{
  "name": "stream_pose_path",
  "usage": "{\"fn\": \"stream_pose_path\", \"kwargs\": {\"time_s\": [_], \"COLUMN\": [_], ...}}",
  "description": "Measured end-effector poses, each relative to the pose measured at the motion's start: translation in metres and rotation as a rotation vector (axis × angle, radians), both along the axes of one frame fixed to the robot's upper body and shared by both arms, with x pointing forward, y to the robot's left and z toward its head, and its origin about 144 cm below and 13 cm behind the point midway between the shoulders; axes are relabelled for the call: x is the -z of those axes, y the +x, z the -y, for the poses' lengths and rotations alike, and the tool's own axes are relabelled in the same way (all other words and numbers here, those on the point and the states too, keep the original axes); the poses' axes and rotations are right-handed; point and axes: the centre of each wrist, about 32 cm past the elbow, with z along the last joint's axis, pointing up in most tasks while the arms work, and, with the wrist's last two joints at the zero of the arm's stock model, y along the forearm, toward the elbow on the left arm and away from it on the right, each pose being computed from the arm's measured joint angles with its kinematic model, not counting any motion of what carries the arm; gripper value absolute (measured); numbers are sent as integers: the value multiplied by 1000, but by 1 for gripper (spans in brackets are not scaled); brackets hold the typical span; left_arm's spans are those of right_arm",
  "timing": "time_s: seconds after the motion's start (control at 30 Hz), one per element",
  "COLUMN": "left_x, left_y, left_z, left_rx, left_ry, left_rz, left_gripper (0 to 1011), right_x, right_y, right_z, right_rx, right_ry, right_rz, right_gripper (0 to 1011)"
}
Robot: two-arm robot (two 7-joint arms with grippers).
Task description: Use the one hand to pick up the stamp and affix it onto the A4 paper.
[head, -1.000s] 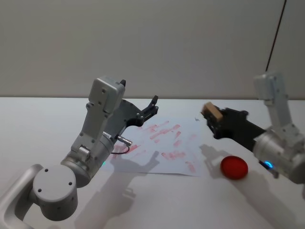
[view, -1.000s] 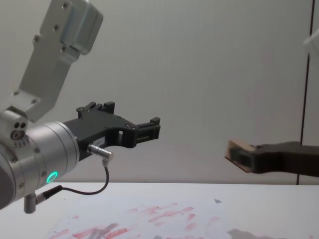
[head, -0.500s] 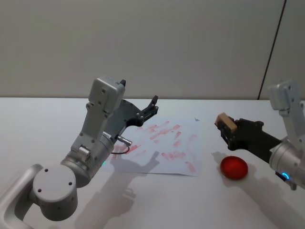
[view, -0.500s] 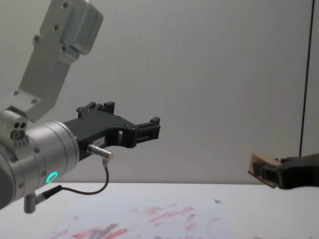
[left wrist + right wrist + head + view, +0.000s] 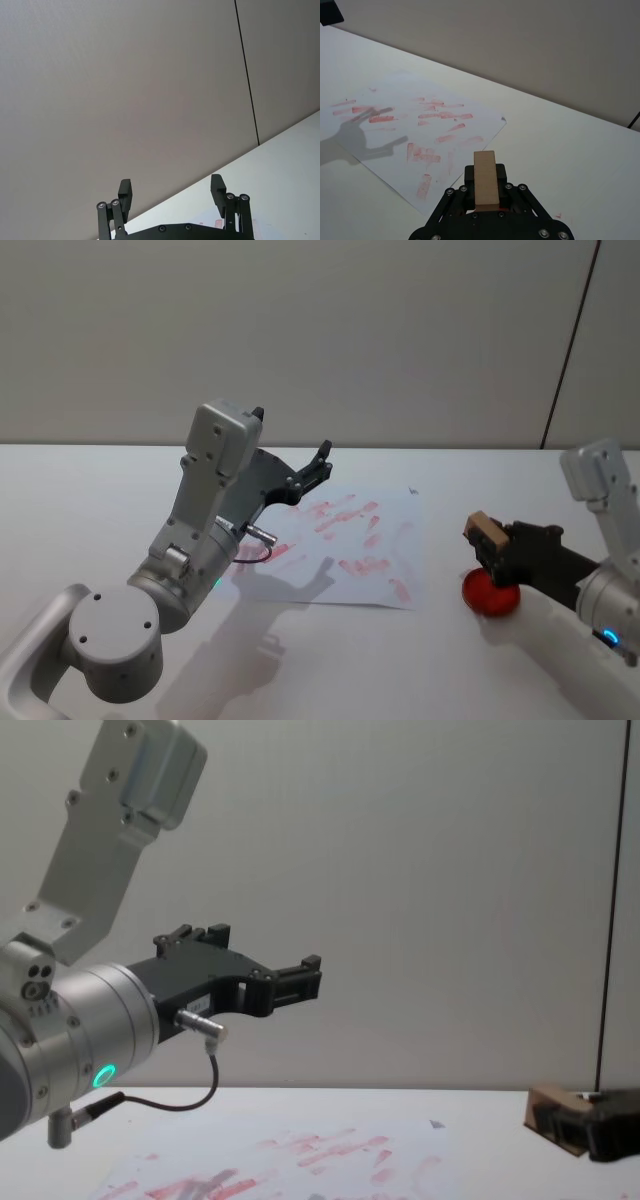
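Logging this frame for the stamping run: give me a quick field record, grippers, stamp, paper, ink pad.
right gripper: shut on the stamp, low over the red ink pad, right of the paper
stamp face: hidden, contact with pad cannot be told
A4 paper: flat on the white table, covered in red stamp marks
left gripper: open, holding nothing, raised above the paper's left part
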Motion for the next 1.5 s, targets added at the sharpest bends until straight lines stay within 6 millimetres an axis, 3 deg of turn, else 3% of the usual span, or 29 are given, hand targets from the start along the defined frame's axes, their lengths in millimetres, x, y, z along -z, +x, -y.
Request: {"fn": "stream_pose_path", "kwargs": {"time_s": [0.8, 0.9, 1.0, 1.13, 1.3, 1.5], "left_x": [0, 0, 0, 0, 0, 0], "left_y": [0, 0, 0, 0, 0, 0], "left_z": [0, 0, 0, 0, 0, 0], "left_rx": [0, 0, 0, 0, 0, 0], "left_ry": [0, 0, 0, 0, 0, 0], "left_rz": [0, 0, 0, 0, 0, 0], "left_gripper": [1003, 1003, 1002, 1002, 1002, 1003], "right_x": [14, 15, 16, 16, 16, 17], "right_y": [-1, -1, -1, -1, -1, -1], "right_z": [5, 6, 6, 7, 7, 8], "right_rx": [29, 31, 33, 35, 36, 38], "right_ry": [-46, -50, -53, -55, -57, -60], "right_rz": [-46, -48, -50, -51, -52, -53], "right_gripper": [228, 276, 423, 508, 708, 877]}}
